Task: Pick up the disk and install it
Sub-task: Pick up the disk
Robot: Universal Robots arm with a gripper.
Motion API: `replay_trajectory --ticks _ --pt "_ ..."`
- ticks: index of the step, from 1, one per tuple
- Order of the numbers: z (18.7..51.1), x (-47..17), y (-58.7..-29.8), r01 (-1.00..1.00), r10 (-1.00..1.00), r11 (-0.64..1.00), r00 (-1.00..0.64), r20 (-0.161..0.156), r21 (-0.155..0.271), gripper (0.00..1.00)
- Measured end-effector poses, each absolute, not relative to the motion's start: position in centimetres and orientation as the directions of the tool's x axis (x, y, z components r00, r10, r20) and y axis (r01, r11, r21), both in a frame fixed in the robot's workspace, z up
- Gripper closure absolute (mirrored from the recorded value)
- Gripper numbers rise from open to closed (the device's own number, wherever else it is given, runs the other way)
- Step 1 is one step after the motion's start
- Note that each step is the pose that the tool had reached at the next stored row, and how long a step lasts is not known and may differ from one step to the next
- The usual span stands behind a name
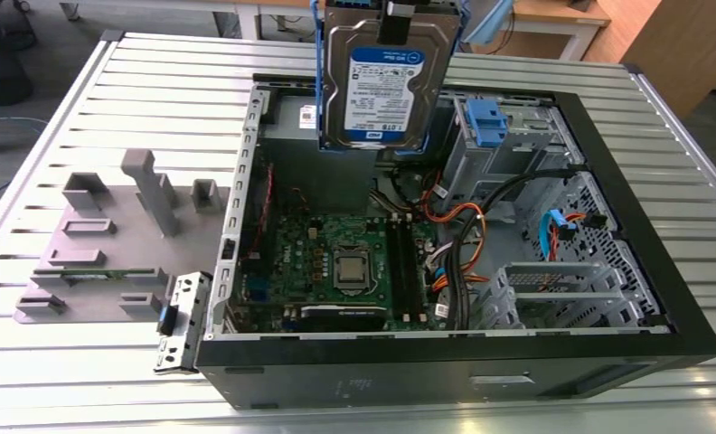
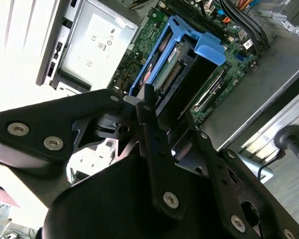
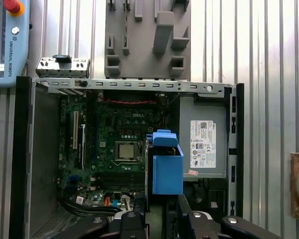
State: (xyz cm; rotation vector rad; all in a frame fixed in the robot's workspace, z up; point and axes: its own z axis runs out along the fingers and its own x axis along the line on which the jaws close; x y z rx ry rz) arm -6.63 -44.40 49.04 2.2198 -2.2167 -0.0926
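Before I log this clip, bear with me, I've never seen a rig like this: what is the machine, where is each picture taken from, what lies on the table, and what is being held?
The machine is a single robot arm ending in a gripper, a clamp that pinches things. The exterior view comes from a camera standing off the arm. Both wrist views come from cameras riding on the arm, looking down past the gripper into the work. On the slatted metal table lies an open computer case, with its motherboard and grey power-supply box exposed. Beside the case, toward the exterior view's left, sits a grey holder block. The gripper holds the disk, a silver hard drive in blue rails, in the air above the case. It is not yet installed.
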Motion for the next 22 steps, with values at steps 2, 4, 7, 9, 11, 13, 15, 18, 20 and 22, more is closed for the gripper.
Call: replay_trajectory --ticks 2,4,7,9,11,13,15,18,20,22 --pt "49.03 -6.62 -44.52 -0.999 -0.999 -0.002 0.001 -0.039 0.044 0.65" --pt "49.03 -6.63 -44.65 -0.999 -0.999 -0.002 0.001 -0.039 0.044 0.65" --pt "49.02 -6.63 -44.81 -0.999 -0.999 -0.002 0.001 -0.038 0.044 0.65" --pt "49.02 -6.63 -44.89 -0.999 -0.999 -0.002 0.001 -0.038 0.044 0.65" --pt "49.03 -6.63 -44.93 -0.999 -0.999 -0.002 0.001 -0.038 0.044 0.65" --pt "49.02 -6.62 -44.97 -0.999 -0.999 -0.002 0.001 -0.038 0.044 0.65" --pt "49.03 -6.63 -44.97 -0.999 -0.999 -0.002 0.001 -0.038 0.044 0.65" --pt "49.03 -6.62 -44.97 -0.999 -0.999 -0.002 0.001 -0.038 0.044 0.65" --pt "49.03 -6.63 -44.98 -0.999 -0.999 -0.002 0.001 -0.038 0.044 0.65" --pt "49.03 -6.61 -44.98 -0.999 -0.999 -0.002 0.001 -0.038 0.044 0.65"
